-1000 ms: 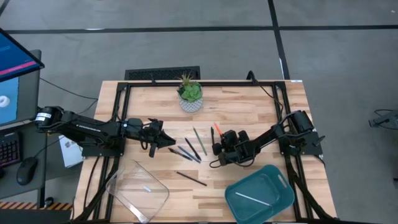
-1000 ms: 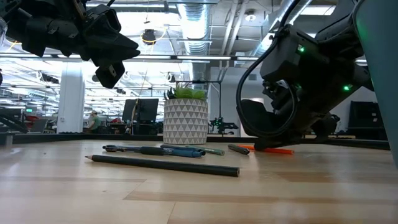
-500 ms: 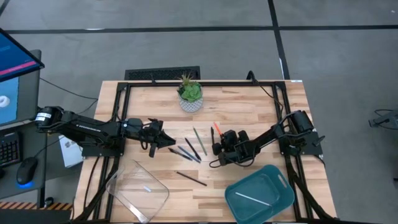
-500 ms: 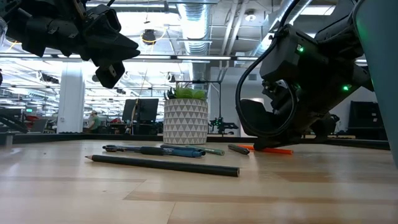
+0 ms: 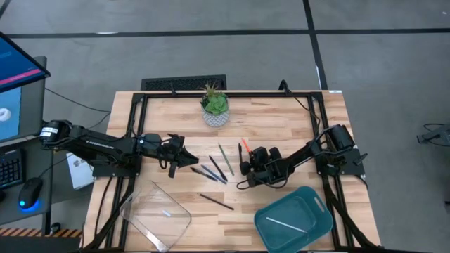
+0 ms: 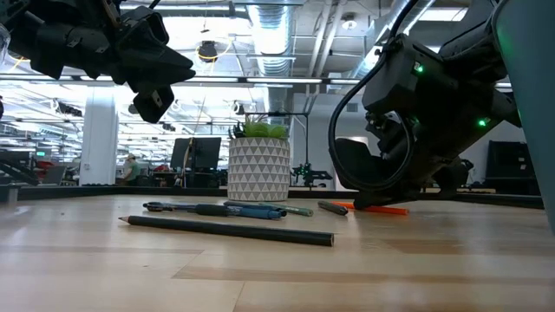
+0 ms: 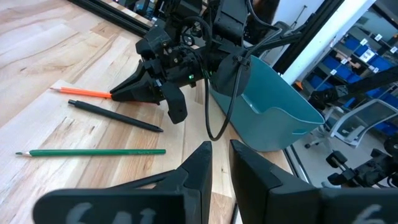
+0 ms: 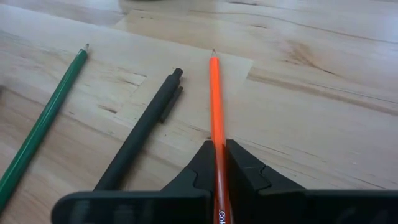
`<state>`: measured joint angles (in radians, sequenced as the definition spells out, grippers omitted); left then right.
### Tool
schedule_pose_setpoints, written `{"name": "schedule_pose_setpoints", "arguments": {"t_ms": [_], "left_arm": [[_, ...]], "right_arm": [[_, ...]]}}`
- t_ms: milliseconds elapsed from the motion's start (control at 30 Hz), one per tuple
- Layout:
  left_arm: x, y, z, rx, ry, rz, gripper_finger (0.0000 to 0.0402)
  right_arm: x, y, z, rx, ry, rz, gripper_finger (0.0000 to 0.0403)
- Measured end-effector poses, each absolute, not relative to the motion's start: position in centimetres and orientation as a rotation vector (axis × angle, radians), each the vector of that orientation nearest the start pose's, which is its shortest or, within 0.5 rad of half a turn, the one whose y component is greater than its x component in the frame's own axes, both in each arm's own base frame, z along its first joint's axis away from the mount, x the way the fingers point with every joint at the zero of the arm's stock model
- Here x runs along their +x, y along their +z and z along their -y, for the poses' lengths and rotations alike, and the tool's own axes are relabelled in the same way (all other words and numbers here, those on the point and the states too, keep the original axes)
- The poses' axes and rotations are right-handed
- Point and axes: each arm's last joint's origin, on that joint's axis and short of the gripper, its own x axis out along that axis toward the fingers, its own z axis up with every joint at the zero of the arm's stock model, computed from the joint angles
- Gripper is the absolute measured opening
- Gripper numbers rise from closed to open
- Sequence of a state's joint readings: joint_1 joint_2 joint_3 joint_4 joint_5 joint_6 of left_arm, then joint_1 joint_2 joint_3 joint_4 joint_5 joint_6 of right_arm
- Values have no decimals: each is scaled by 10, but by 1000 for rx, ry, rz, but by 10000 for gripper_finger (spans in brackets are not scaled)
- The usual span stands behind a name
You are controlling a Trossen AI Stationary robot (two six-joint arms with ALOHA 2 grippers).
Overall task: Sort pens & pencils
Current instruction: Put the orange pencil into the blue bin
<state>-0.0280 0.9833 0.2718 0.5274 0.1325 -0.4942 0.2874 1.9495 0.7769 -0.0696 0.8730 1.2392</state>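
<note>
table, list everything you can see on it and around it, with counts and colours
orange pencil: one, orange-red, mid table, clamped between the right gripper's fingers
black pen: one, black, lying beside the orange pencil
green pencil: one, grey-green, mid table
dark pens: about three, blue-grey and black, bunched near the left gripper
black pencil: one, alone at the near side
teal bin: one, near right corner, a white stick inside
clear tray: one, near left corner, a small pale item inside
potted plant: one, green in a white pot, far side
left gripper: empty, above the dark pens
right gripper: shut on the orange pencil
</note>
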Motion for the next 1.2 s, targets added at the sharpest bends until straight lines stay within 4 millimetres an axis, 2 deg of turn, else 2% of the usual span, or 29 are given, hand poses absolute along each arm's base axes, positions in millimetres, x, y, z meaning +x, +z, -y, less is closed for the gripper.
{"name": "schedule_pose_setpoints", "arguments": {"t_ms": [1200], "left_arm": [[193,189,9,-502,-105,-242,46]], "right_arm": [[290,64,-63,410,-1009,-553,44]]}}
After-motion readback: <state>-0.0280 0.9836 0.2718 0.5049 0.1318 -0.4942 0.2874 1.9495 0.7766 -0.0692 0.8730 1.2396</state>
